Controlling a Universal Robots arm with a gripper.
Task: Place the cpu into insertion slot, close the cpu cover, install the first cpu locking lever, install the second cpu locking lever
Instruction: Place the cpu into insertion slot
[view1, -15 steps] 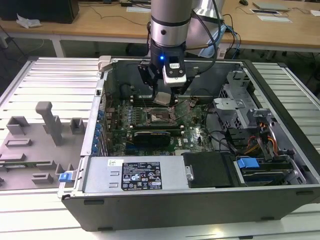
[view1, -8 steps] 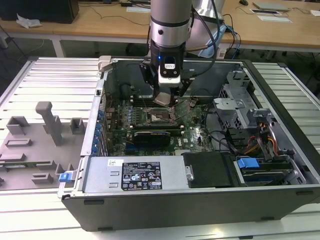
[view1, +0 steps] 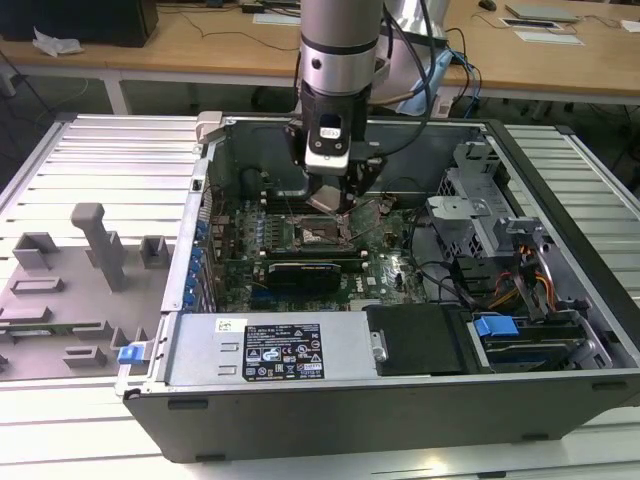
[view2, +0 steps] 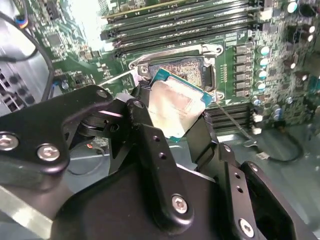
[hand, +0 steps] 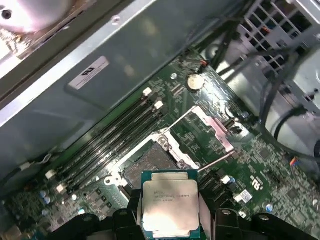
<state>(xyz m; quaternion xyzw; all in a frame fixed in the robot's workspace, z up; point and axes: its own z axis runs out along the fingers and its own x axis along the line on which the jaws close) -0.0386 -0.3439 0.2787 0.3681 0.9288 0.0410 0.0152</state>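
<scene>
Inspection found the gripper (view1: 330, 198) clenched on the cpu (hand: 170, 207), its fingers bearing on two opposite edges. The cpu hung clear above the board, near the slot (hand: 150, 165) but not touching it. The slot was bare, with its dark centre exposed. The cover (hand: 215, 129) stood swung open beside the slot, and the lever (hand: 216, 161) rods lay unlatched. Assessment: no step was complete. Seating the cpu, closing the cover and fastening both levers all remained outstanding.
</scene>
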